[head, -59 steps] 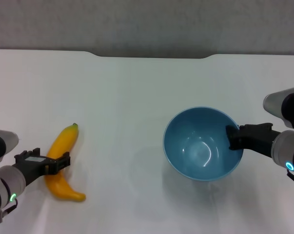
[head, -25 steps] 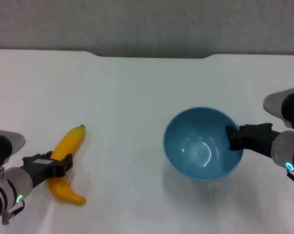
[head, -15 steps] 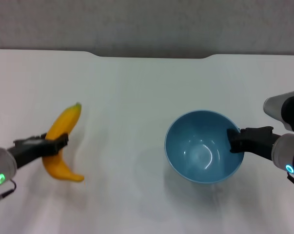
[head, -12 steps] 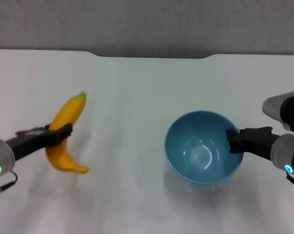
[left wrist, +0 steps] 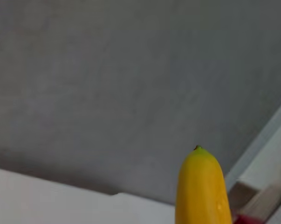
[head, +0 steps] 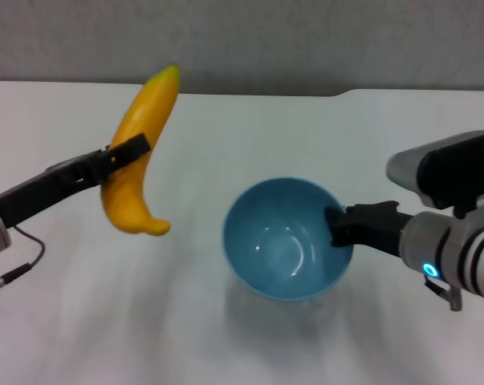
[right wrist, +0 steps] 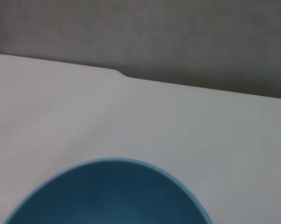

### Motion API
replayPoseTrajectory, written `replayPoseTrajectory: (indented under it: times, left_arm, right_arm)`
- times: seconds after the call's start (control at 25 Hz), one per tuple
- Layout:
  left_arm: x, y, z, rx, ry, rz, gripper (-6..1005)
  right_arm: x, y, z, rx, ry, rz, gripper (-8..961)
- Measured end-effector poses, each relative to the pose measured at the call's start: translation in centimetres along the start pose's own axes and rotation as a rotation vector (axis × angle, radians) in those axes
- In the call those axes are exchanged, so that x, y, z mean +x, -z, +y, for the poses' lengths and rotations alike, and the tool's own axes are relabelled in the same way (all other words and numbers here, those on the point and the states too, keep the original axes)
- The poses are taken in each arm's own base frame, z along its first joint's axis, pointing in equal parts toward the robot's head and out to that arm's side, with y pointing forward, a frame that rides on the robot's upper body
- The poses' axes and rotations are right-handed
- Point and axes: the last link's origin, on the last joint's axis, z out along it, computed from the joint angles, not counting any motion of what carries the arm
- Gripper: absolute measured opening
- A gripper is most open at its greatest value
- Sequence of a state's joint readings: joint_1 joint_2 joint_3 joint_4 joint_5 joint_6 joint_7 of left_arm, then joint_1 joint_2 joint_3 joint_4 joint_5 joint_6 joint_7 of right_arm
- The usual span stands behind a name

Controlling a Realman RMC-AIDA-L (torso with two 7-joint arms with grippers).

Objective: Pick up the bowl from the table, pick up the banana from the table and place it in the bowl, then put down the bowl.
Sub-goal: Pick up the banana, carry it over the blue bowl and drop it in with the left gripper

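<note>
My left gripper [head: 123,151] is shut on the yellow banana [head: 138,152] and holds it high above the white table [head: 225,128], to the left of the bowl. The banana stands nearly upright, its tip up; that tip also shows in the left wrist view [left wrist: 202,186]. My right gripper [head: 338,228] is shut on the right rim of the light-blue bowl [head: 286,239], which hangs a little above the table and is empty. The bowl's far rim shows in the right wrist view [right wrist: 107,191].
The table's far edge has a shallow notch [head: 250,94] against a grey wall. Bare tabletop lies in front of and behind the bowl.
My left gripper has lifted the banana off the table and carried it up and rightward. My right gripper has moved the bowl to the left, toward the middle.
</note>
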State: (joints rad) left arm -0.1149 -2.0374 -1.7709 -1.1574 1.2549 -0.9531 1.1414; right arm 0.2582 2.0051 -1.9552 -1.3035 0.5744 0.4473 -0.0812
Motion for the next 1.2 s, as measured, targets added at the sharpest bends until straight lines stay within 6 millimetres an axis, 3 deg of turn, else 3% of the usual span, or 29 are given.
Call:
replayPoseTrajectory:
  times: [0.24,0.48,1.2]
  left_arm:
    - [-1.3,-2.1,2.1,-0.157,0.048,0.026,570]
    - [-2.1,-2.9,3.2,-0.209,0.031,0.031,578]
    - [-5.0,-4.7,4.2,-0.257,-0.03,0.036,604]
  right_arm:
    - [-0.6,-0.6,1.9,-0.06,-0.002,-0.022,40]
    - [-0.9,-1.0,2.8,-0.09,-0.003,-0.029,40]
    - [-1.8,-1.0,4.5,-0.135,0.024,-0.055,40]
